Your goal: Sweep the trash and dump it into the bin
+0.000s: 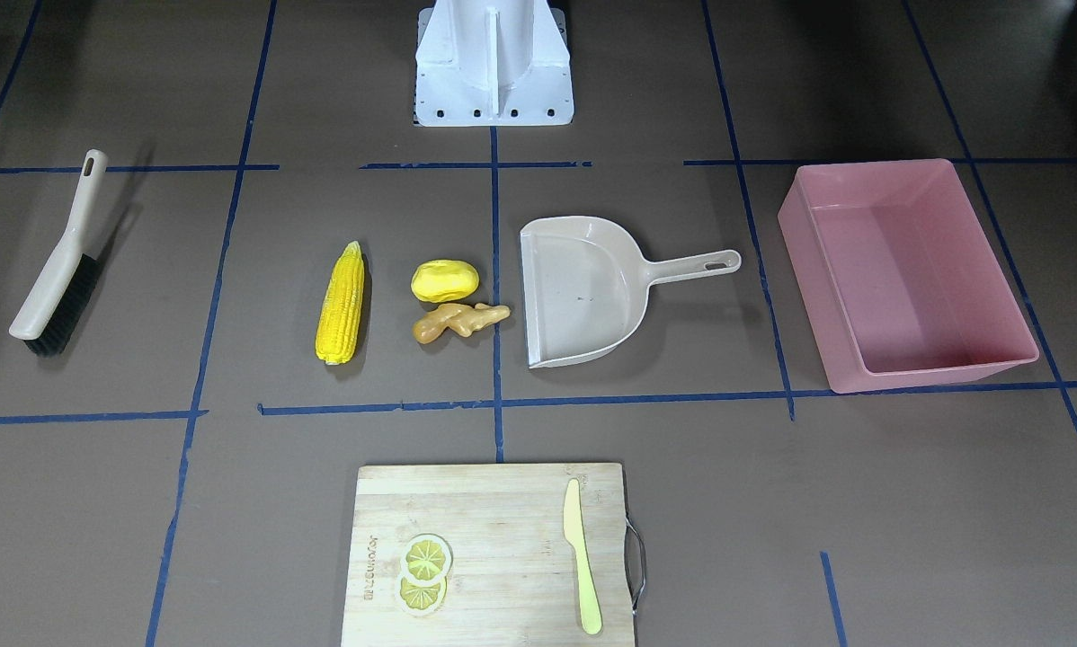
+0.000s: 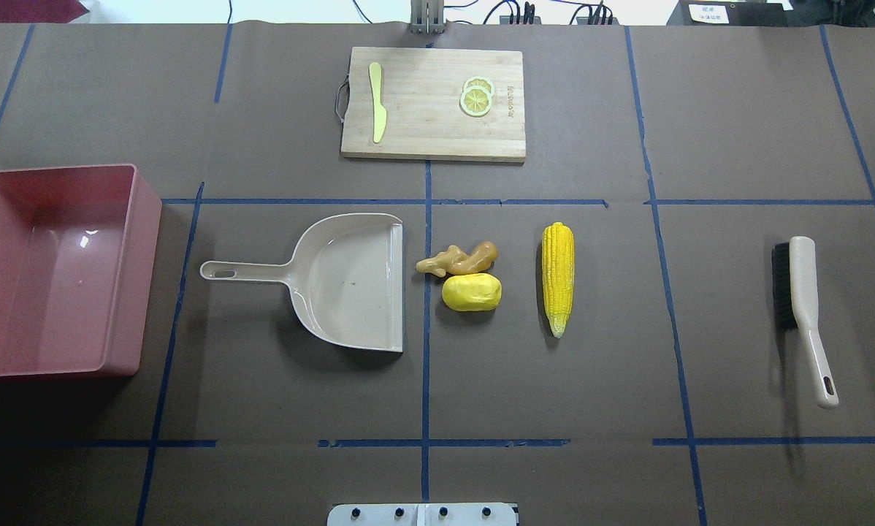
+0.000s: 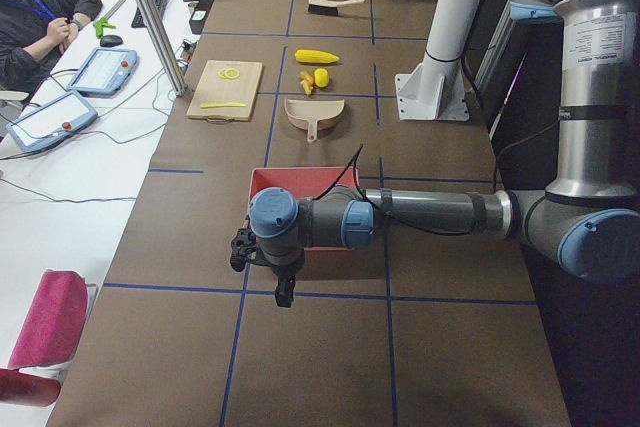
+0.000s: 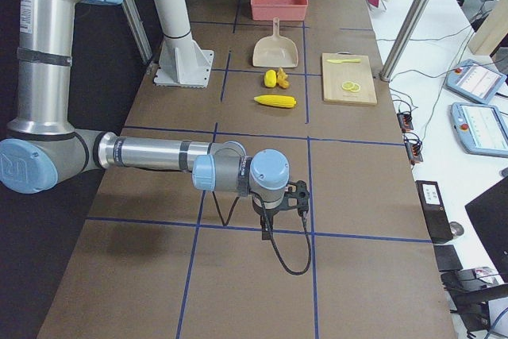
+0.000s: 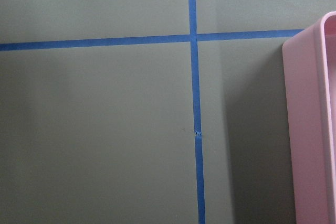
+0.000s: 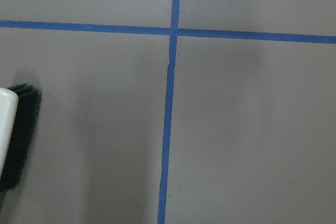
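Observation:
The trash lies mid-table: a corn cob (image 2: 558,277), a yellow oval lump (image 2: 471,292) and a tan ginger root (image 2: 458,258), just right of a beige dustpan (image 2: 350,281). The pink bin (image 2: 58,169) stands at the far left of the overhead view, with nothing inside. A hand brush (image 2: 803,307) lies at the far right. My left gripper (image 3: 243,247) hovers beside the bin and shows only in the exterior left view, so I cannot tell its state. My right gripper (image 4: 300,194) shows only in the exterior right view; cannot tell. The left wrist view catches the bin's wall (image 5: 310,129). Brush bristles (image 6: 21,135) show in the right wrist view.
A wooden cutting board (image 2: 433,139) at the table's far side carries lemon slices (image 2: 475,96) and a pale yellow knife (image 2: 377,102). The robot's white base (image 1: 493,63) stands at the near side. A person (image 3: 40,17) sits at a side desk with tablets.

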You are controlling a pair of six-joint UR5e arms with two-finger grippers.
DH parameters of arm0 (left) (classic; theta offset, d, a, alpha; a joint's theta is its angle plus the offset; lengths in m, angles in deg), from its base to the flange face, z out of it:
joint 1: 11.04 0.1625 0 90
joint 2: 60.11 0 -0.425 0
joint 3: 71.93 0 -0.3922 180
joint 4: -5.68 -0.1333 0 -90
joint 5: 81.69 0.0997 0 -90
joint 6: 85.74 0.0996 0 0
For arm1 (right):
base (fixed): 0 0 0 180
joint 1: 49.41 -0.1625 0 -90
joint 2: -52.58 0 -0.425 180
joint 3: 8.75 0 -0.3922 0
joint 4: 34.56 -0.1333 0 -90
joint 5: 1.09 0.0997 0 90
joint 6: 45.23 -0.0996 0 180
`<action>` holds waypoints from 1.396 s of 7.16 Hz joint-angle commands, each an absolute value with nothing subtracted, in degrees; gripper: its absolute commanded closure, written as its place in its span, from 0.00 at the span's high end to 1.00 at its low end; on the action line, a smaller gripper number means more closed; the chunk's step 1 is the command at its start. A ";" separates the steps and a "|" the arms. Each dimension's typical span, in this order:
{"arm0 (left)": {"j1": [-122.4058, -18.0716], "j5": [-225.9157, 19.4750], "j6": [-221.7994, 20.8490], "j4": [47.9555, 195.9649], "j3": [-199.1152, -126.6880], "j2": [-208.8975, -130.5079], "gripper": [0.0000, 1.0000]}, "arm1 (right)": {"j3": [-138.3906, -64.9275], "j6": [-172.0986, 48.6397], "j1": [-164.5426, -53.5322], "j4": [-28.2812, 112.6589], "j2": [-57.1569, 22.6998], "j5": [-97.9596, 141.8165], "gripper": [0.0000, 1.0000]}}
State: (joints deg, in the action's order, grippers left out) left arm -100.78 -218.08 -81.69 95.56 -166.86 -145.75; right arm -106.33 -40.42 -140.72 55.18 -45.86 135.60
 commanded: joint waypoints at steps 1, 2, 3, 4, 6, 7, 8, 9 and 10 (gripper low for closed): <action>-100.69 -218.09 -81.79 100.32 -166.42 -145.89 1.00 | -106.49 -40.48 -140.72 55.18 -45.77 135.66 1.00; -100.60 -218.09 -82.31 102.08 -166.68 -146.41 1.00 | -106.49 -40.48 -140.72 55.18 -45.51 135.49 1.00; -100.60 -218.35 -82.14 103.05 -167.46 -147.55 1.00 | -106.49 -40.48 -140.72 55.18 -45.33 135.49 1.00; -99.12 -218.53 -81.71 104.54 -169.99 -148.34 1.00 | -106.49 -40.48 -140.72 55.09 -45.24 135.49 1.00; -91.84 -218.27 -81.70 106.93 -173.87 -150.18 1.00 | -106.84 -40.57 -140.72 55.18 -45.16 135.58 1.00; -91.21 -218.10 -81.18 107.10 -176.67 -151.41 1.00 | -106.92 -40.57 -140.64 55.09 -45.07 135.75 1.00; -88.50 -217.92 -80.74 107.02 -178.09 -152.47 1.00 | -107.01 -40.48 -140.64 54.92 -44.63 135.23 1.00; -87.00 -217.92 -80.47 106.93 -180.63 -153.61 1.00 | -107.97 -40.48 -140.55 54.74 -44.63 135.05 1.00; -86.02 -217.48 -80.47 106.58 -182.39 -155.02 1.00 | -108.50 -40.48 -140.55 54.74 -43.67 135.48 1.00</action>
State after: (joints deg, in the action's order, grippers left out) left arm -87.66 -217.85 -80.63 106.88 -179.90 -153.37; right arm -107.76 -40.49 -140.59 54.82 -44.46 135.26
